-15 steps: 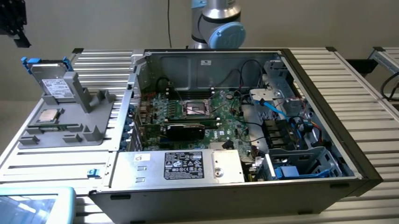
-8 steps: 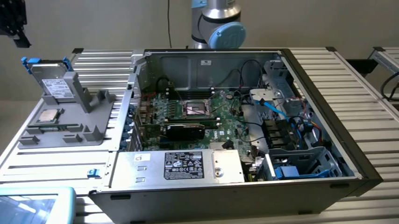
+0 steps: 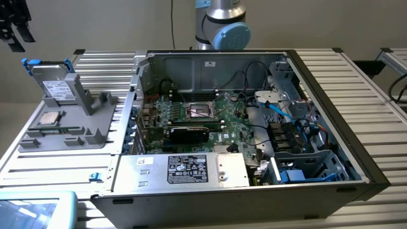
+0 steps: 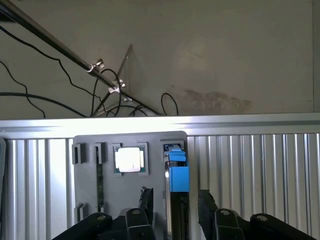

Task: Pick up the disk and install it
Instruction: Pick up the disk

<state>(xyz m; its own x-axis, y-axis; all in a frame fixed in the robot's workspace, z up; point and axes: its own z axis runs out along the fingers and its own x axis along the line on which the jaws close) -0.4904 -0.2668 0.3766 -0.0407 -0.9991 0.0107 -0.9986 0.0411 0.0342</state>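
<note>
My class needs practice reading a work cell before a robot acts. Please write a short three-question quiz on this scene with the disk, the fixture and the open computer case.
1. True or false: the disk already sits inside the computer case.
2. What lies flat on the grey fixture beside the upright disk? A) a CPU chip B) a screwdriver C) a fan
3. In the wrist view, is the gripper open or shut?

Key: 1 false, it stands in the fixture, outside the case; 2 A; 3 open, with nothing clamped.
</note>
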